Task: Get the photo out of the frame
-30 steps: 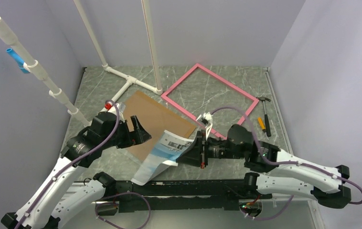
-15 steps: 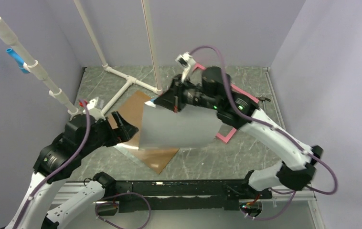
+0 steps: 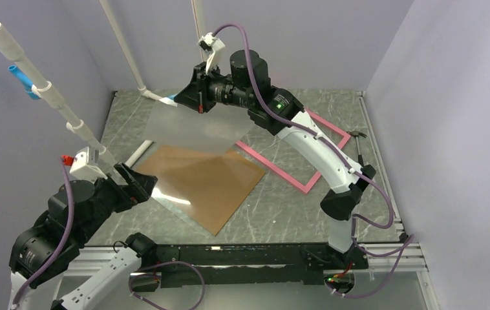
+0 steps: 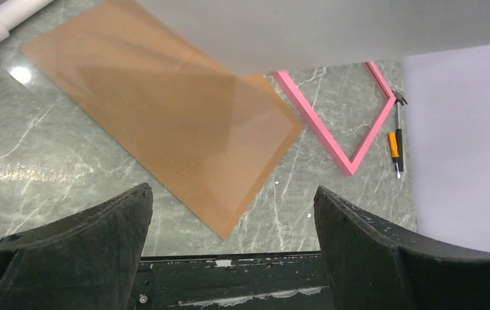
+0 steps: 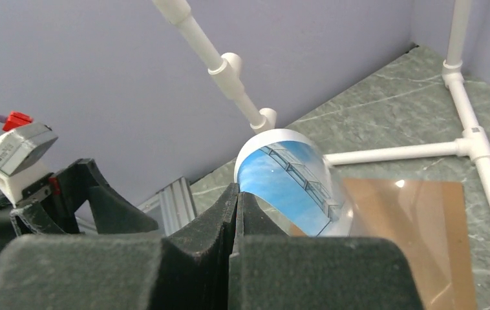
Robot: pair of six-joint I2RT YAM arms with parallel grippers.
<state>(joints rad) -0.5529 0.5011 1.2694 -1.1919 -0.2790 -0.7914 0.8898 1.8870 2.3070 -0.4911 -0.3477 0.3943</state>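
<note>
My right gripper point(image 3: 198, 97) is raised high at the back, shut on one edge of the photo point(image 3: 194, 126), which hangs in the air with its white back toward the top camera. In the right wrist view the photo point(image 5: 287, 181) curls up from my shut right gripper point(image 5: 237, 194), blue sky and building lines showing. The pink frame point(image 3: 281, 174) lies flat on the table to the right, partly behind the right arm. The brown backing board point(image 3: 207, 184) lies under a clear sheet on the table. My left gripper point(image 3: 136, 184) stands open at the board's left corner, holding nothing; in its own view the left gripper point(image 4: 233, 190) is wide open.
A white pipe stand point(image 3: 165, 100) rises at the back left, close to the hanging photo. A hammer with a black grip point(image 4: 395, 139) lies by the right wall beyond the frame point(image 4: 313, 119). A shiny clear strip point(image 3: 168, 197) shows along the board's near-left edge.
The right arm has swung the photo up from the front of the table to high at the back left. The left arm has drawn back toward the near left, still open.
</note>
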